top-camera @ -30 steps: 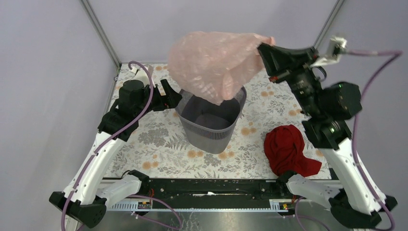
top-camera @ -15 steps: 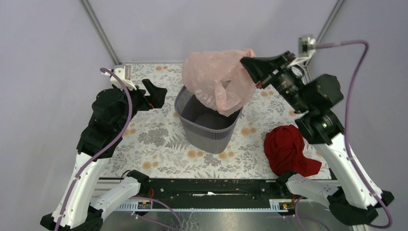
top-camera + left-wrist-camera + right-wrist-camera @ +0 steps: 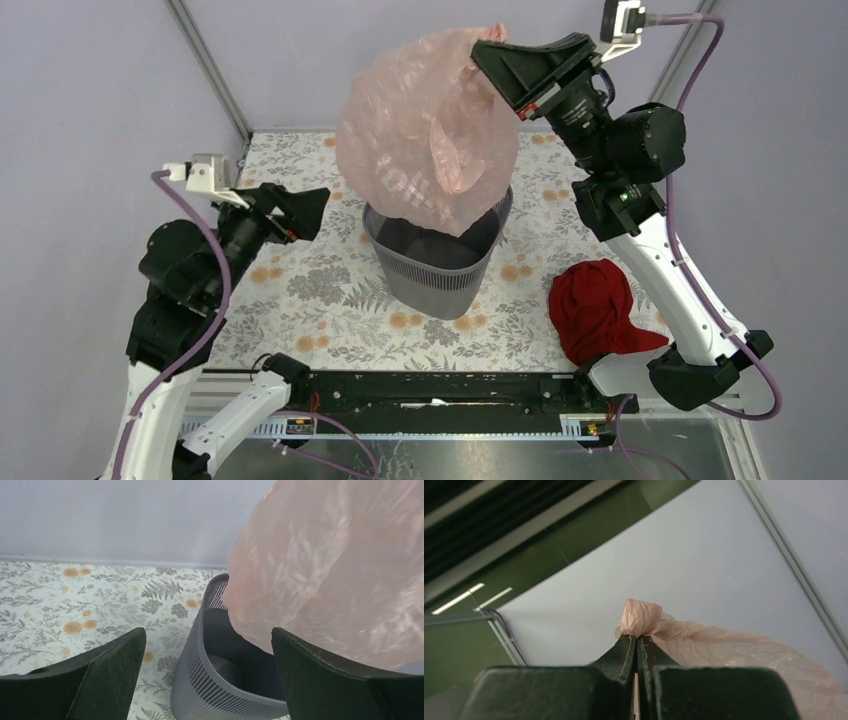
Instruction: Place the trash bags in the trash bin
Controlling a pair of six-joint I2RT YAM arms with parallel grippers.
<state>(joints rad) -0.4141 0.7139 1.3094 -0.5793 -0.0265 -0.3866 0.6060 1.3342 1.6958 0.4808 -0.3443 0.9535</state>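
A thin pale-pink trash bag [image 3: 425, 135] hangs billowed above the dark grey mesh trash bin [image 3: 435, 275], its lower edge at the bin's rim. My right gripper [image 3: 485, 48] is shut on a bunched corner of the bag [image 3: 640, 620], held high over the bin. My left gripper [image 3: 318, 203] stands open to the left of the bin, apart from it, with nothing between its fingers. In the left wrist view the bin [image 3: 215, 680] sits between the wide jaws with the bag [image 3: 340, 575] above it. Something dark lies inside the bin [image 3: 227, 667].
A dark red cloth [image 3: 598, 310] lies crumpled on the floral tablecloth [image 3: 320, 290] right of the bin. Metal frame posts [image 3: 210, 70] rise at the back corners. A black rail [image 3: 440, 390] runs along the near edge.
The right gripper has lifted the bag higher and further left over the bin. The left arm has drawn back leftward, away from the bin, and its jaws have widened.
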